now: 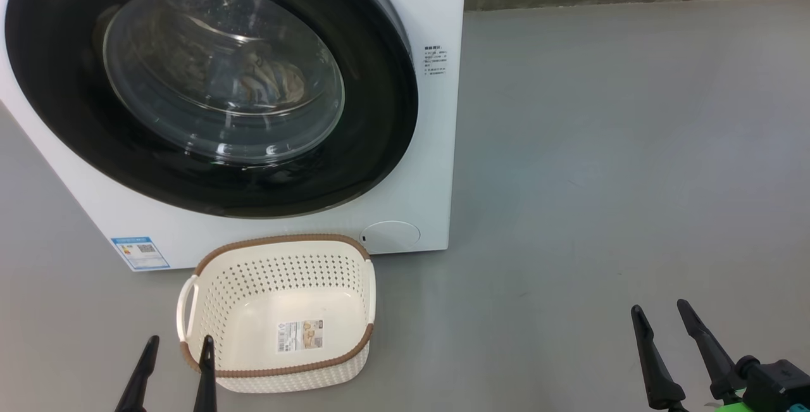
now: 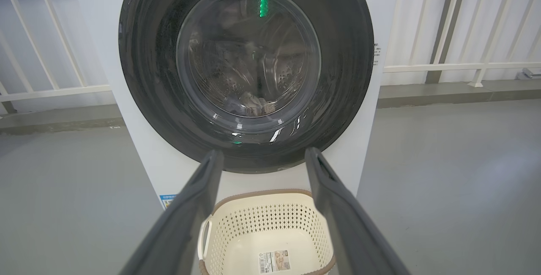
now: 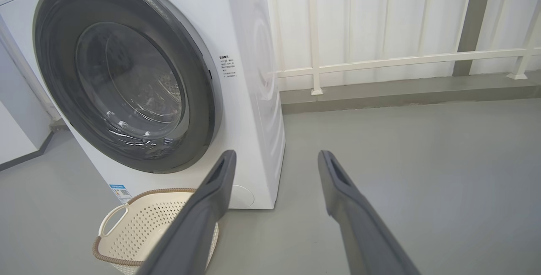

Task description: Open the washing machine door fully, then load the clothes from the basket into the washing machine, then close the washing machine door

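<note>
Washing machine door (image 1: 63, 83) shut, clothes (image 1: 278, 83) behind its glass; basket (image 1: 278, 241) empty; left end effector (image 1: 180, 339) and right end effector (image 1: 658, 304) spread, holding nothing; worth confirming the door sits flush.

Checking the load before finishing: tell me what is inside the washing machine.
Through the closed door, crumpled clothes lie low in the steel drum; the door's black rim hides the rest.
</note>
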